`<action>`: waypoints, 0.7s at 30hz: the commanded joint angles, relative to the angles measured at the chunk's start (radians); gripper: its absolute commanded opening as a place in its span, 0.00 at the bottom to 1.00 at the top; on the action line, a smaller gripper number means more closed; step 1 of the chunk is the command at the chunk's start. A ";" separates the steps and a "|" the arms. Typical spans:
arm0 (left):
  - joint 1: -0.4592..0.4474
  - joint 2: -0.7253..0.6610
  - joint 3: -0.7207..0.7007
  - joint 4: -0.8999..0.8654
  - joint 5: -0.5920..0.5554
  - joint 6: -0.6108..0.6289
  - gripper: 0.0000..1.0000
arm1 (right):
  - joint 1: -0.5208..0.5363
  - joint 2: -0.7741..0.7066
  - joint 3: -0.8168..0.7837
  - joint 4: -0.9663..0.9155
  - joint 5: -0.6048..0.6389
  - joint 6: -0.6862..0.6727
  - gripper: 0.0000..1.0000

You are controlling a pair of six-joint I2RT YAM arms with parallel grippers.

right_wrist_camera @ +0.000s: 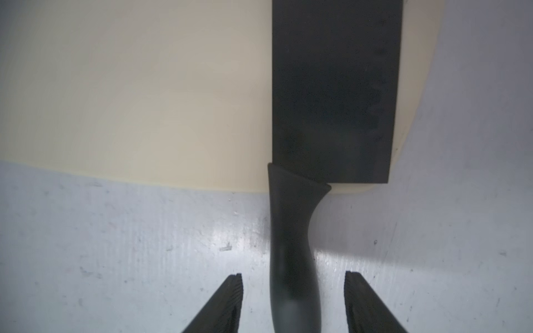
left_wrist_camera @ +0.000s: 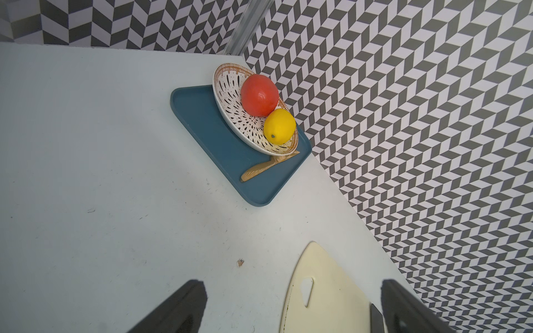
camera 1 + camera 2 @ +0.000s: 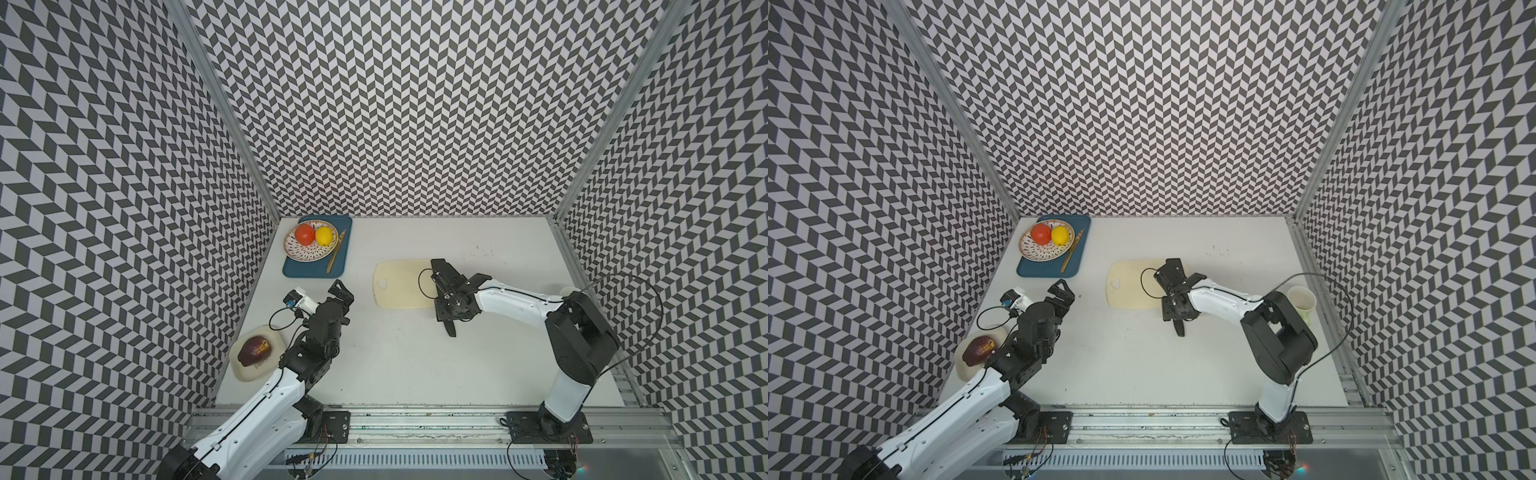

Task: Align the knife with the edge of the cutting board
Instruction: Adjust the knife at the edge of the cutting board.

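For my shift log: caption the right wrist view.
Open right gripper straddles the handle of the all-black cleaver, its broad blade flat on the cream rounded-corner cutting board, near one edge.

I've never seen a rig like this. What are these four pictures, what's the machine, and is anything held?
Two robot arms stand at the table's near edge. Two pictures look down on the whole scene; the other two come from a camera on each wrist. The right claw stands open astride the handle of a black cleaver, whose blade lies flat on the cream cutting board by its short end; nothing is gripped. The left claw is open and empty. Also there: a blue tray with a wooden knife and a patterned bowl of a red fruit and a lemon, a cream dish with a dark fruit, a pale cup.
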 commanded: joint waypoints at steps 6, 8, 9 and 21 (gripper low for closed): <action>-0.004 0.003 0.007 0.001 -0.023 0.003 1.00 | -0.008 0.053 0.013 0.068 -0.023 -0.066 0.48; -0.004 0.001 0.006 0.002 -0.025 0.002 1.00 | -0.008 0.063 0.010 0.073 -0.026 -0.059 0.46; -0.002 0.002 0.006 0.002 -0.025 0.002 1.00 | -0.008 0.067 0.005 0.076 -0.024 -0.049 0.46; -0.003 -0.001 0.006 0.002 -0.025 0.000 1.00 | -0.008 0.050 -0.024 0.081 0.003 0.022 0.30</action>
